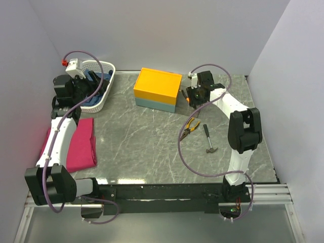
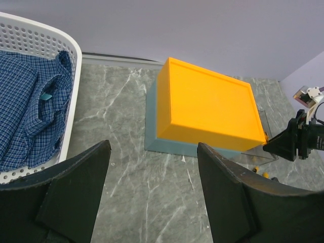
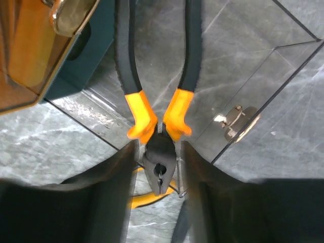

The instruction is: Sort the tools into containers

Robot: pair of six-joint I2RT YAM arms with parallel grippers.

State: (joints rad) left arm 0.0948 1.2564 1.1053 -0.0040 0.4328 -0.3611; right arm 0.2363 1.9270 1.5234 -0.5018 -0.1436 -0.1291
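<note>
Your right gripper [image 3: 159, 164] is opening around the head of the black-and-orange pliers [image 3: 143, 114], handles pointing away from the wrist, and it hangs just beside the right end of the yellow-topped box [image 1: 158, 86]; I judge the step in hand to be delivering that tool. If you take them again, grip firmly, since you would hold only the short head and the long handles could swing, and bring them low before letting go, minding the box wall close by. Your left gripper [image 2: 153, 152] is spread wide and holds nothing, near the white basket [image 2: 76, 53], which has a blue checked cloth [image 2: 30, 111] in it. Only the right wrist view shows the opening grip itself, plus a clear panel with a metal latch [image 3: 235, 121] beneath the pliers; whether that is a case to drop into I cannot tell. Only the top view shows in full what lies loose on the table [image 1: 142, 147]: a second pair of pliers [image 1: 190, 126] and the hammer [image 1: 209, 139], near each other in front of the box, and the pink cloth [image 1: 81, 144] at the left
</note>
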